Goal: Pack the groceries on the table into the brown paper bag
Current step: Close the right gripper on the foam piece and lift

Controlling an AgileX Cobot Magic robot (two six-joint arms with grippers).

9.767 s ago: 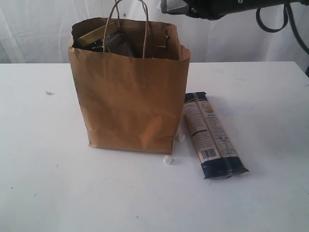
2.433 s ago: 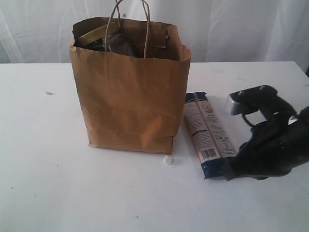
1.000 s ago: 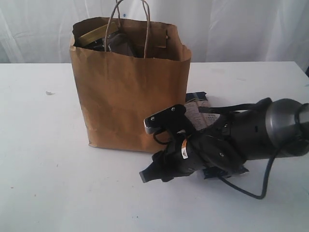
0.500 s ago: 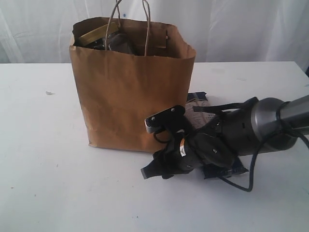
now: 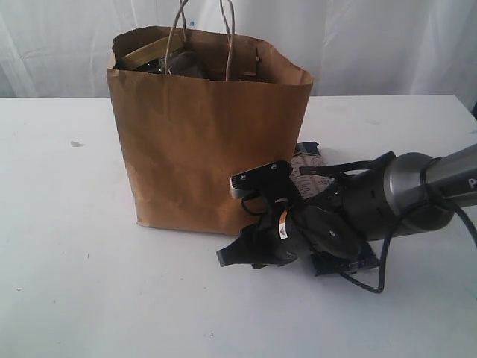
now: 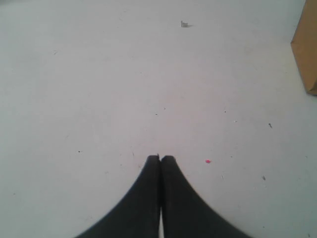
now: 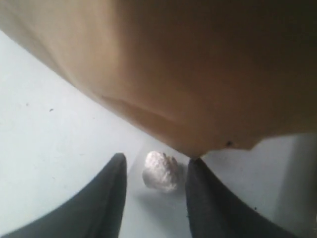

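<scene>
- Right pincer [image 5: 229, 256] is down at desk [image 5: 74, 291] level, right at the front right corner of the brown paper bag [image 5: 201, 142].
- In the right wrist view I see its jaws partly open with nothing gripped. A white crumb [image 7: 161, 171] lies on the desk between the fingers [image 7: 111, 198], closer to one than the other. Can't tell whether it touches that one.
- The bag's bottom corner sits just beyond the crumb, filling most of that view.
- Right arm [image 5: 387, 201] lies across the long dark-blue noodle packet [image 5: 307, 158]. The packet is flat on the desk just beside the bag's right side, and only its two ends show past the arm.
- Bag is upright mid-desk with its cord handles [image 5: 179, 30] up. A gold-lidded jar [image 5: 147, 54] and some dark items show over the rim. I can't identify the dark ones.
- Left pincer [image 6: 160, 158] is fully closed and empty, pointed at bare desk. A corner of the bag is at the edge of its view.
</scene>
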